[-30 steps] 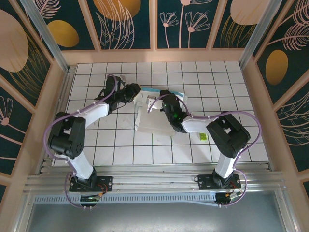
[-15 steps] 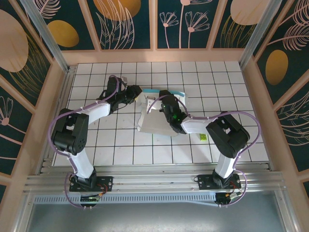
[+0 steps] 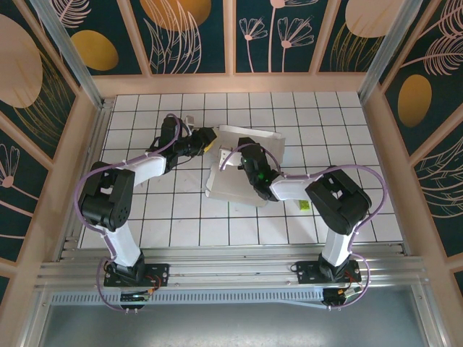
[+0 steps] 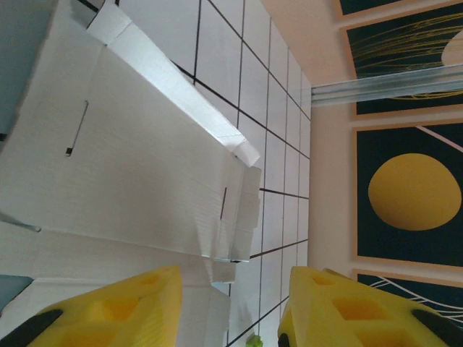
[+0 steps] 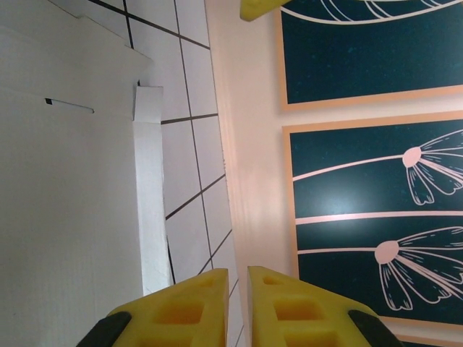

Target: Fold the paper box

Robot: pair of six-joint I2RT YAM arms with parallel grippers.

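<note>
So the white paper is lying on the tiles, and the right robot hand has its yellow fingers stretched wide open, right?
Not quite. On the right gripper the yellow fingers are nearly shut, with only a thin gap and nothing between them; the right wrist view shows it. The paper box does lie white side up on the tiles.

The left arm (image 3: 141, 168) is reaching forward and inward across the middle, and the left gripper (image 4: 231, 289) is holding its yellow fingers (image 4: 130, 303) well apart. The right arm (image 3: 296, 188) is folding inward from its elbow. The right gripper (image 5: 239, 282) is showing its fingers nearly together, though whether they are pinching anything is hard to tell.
</note>
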